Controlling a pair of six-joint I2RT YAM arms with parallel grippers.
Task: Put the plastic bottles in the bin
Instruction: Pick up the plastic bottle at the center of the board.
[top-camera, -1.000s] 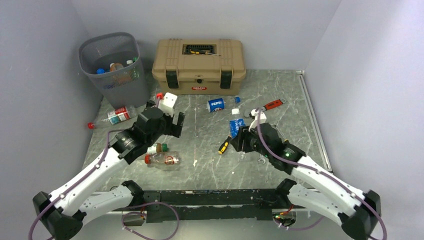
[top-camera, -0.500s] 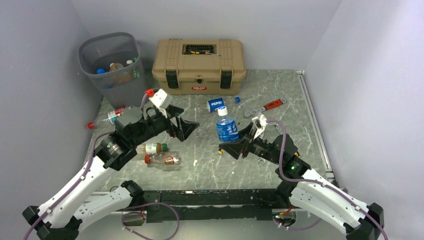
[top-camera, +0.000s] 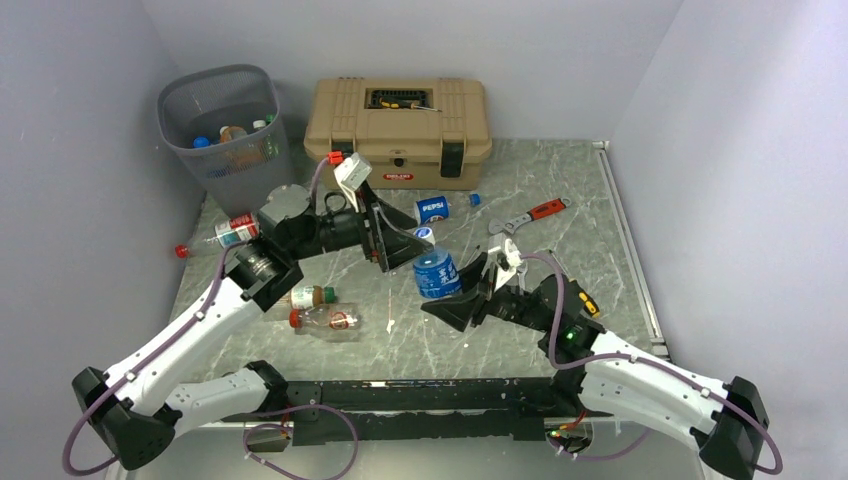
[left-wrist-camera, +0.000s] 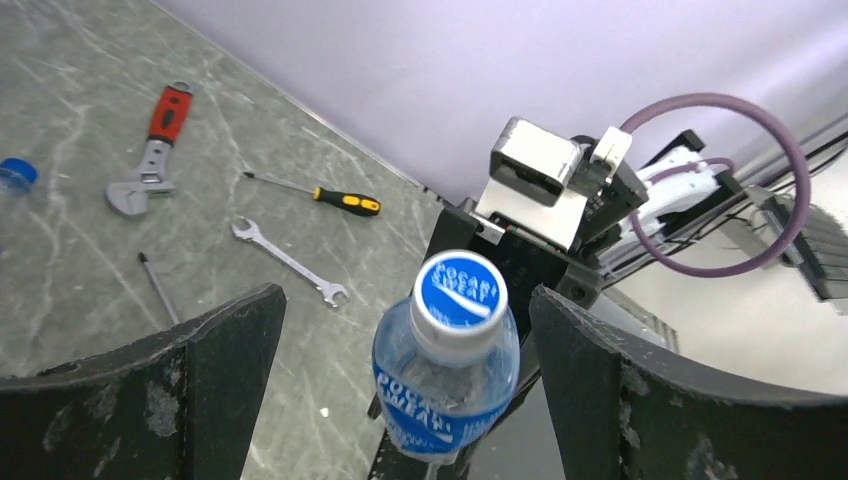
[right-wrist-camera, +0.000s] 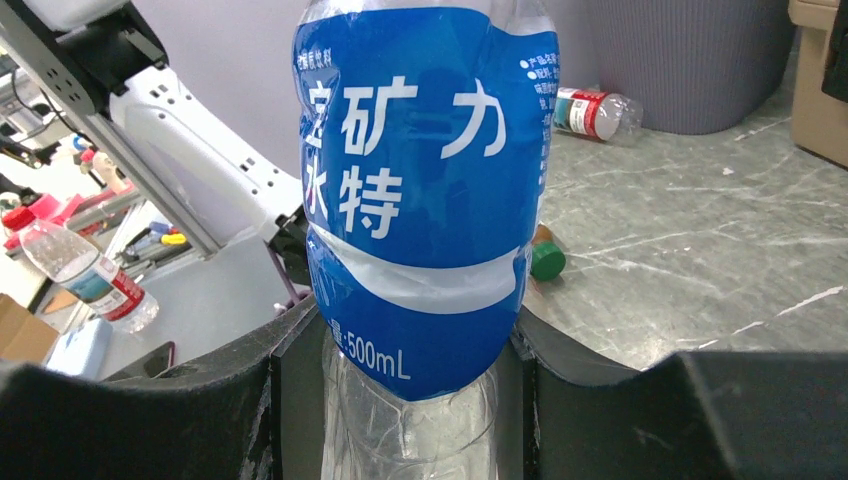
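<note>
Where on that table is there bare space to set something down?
Bare: the far right corner between the toolbox, the red-handled wrench and the right rail; the near strip between the clear bottle and the right arm. Crowded: among the loose bottles near the bin, and the middle, where the left gripper flanks the right gripper's blue bottle.

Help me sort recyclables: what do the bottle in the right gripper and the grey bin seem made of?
The bottle: thin clear plastic, glossy, see-through below its blue printed label, probably film. The bin: fine mesh, probably metal, matte grey; bottles inside show through its wall.
</note>
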